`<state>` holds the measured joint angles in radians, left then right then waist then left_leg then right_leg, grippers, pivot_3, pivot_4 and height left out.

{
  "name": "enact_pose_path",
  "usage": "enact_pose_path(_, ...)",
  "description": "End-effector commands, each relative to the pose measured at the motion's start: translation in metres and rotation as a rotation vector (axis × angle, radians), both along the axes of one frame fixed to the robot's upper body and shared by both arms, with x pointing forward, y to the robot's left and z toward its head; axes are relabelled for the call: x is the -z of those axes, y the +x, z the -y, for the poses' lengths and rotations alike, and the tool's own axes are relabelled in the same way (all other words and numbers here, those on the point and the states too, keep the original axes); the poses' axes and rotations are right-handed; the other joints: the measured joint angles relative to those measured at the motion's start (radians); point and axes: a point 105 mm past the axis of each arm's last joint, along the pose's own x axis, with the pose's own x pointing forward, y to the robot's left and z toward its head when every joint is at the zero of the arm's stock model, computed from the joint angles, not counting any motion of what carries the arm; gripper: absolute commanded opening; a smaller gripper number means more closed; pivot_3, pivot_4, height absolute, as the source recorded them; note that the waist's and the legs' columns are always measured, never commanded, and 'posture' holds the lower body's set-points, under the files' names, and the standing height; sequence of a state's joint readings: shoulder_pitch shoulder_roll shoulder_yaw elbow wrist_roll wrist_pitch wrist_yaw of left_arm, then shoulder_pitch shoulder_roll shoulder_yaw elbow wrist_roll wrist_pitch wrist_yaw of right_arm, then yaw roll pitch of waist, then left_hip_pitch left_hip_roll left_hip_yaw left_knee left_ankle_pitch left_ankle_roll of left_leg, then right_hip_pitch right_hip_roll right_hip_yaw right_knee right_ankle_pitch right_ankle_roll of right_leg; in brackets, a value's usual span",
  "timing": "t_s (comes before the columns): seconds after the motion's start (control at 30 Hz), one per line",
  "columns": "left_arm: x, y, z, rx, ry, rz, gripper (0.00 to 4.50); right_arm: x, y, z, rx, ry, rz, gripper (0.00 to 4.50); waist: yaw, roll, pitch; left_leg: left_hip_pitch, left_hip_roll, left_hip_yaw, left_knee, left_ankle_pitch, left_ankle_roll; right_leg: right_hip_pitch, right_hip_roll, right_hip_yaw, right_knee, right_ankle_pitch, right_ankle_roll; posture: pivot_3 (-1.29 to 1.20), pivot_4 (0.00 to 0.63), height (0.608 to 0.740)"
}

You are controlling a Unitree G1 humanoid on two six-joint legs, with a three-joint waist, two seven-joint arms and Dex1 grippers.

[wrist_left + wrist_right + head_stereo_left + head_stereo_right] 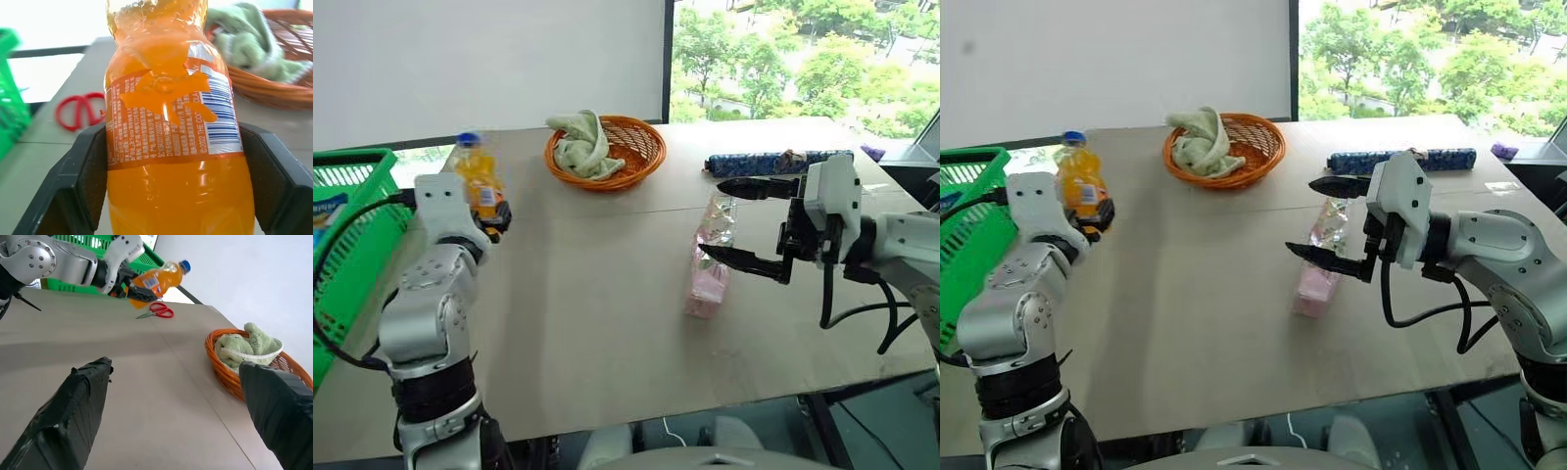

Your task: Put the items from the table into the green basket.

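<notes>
My left gripper (495,217) is shut on the orange drink bottle (478,176), which stands upright with its blue cap on top and is lifted off the table (607,323). The green basket (352,225) stands just left of that hand at the table's left edge. Red-handled scissors (159,311) lie on the table behind the bottle. The long pink-and-silver packet (710,259) lies right of centre. My right gripper (712,217) hovers over it, pointing left, with its fingers wide open and nothing between them.
A round orange wicker basket (641,147) with a green cloth (582,147) sits at the back centre. A long dark blue patterned roll (778,162) lies at the back right. A blue-and-white packet (325,215) lies inside the green basket.
</notes>
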<state>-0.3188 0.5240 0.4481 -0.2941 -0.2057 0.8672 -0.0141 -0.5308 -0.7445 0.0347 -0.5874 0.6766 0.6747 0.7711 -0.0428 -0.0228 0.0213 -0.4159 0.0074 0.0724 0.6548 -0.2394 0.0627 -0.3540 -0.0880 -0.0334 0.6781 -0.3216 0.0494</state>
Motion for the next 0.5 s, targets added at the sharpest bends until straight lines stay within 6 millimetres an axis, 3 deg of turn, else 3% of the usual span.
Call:
enact_pose_path(0.03,-0.075,-0.032,-0.100,-0.375,0.155,0.209,3.16,-0.026,0.019,-0.016,0.060,0.010,0.092,4.50,-0.006,-0.003,0.002,0.000,0.000,0.000,0.000,0.001,-0.001,-0.003,0.002,0.003,0.002,0.001,-0.002,-0.04,0.000,0.740)
enact_pose_path(0.2,-0.076,-0.055,-0.170,-0.559,0.170,0.161,3.16,-0.044,0.012,-0.034,-0.029,0.078,0.115,4.50,0.004,-0.007,0.000,-0.001,-0.001,-0.002,-0.003,0.001,-0.001,-0.007,0.003,0.004,0.000,0.002,-0.003,-0.03,0.000,0.740)
enact_pose_path(0.33,-0.069,-0.071,-0.199,-0.635,0.176,0.135,3.16,-0.047,0.006,-0.039,-0.076,0.075,0.132,4.50,0.020,-0.013,-0.002,-0.002,-0.004,-0.002,-0.003,-0.001,0.001,-0.007,-0.002,0.001,0.000,0.002,-0.003,-0.03,0.000,0.740)
enact_pose_path(0.5,-0.053,-0.084,-0.220,-0.684,0.144,0.076,3.16,-0.049,0.000,-0.042,-0.130,0.071,0.146,4.50,0.014,-0.026,-0.007,-0.002,-0.003,-0.002,-0.003,-0.004,-0.004,-0.007,-0.002,-0.001,0.000,0.002,-0.003,-0.02,0.000,0.740)
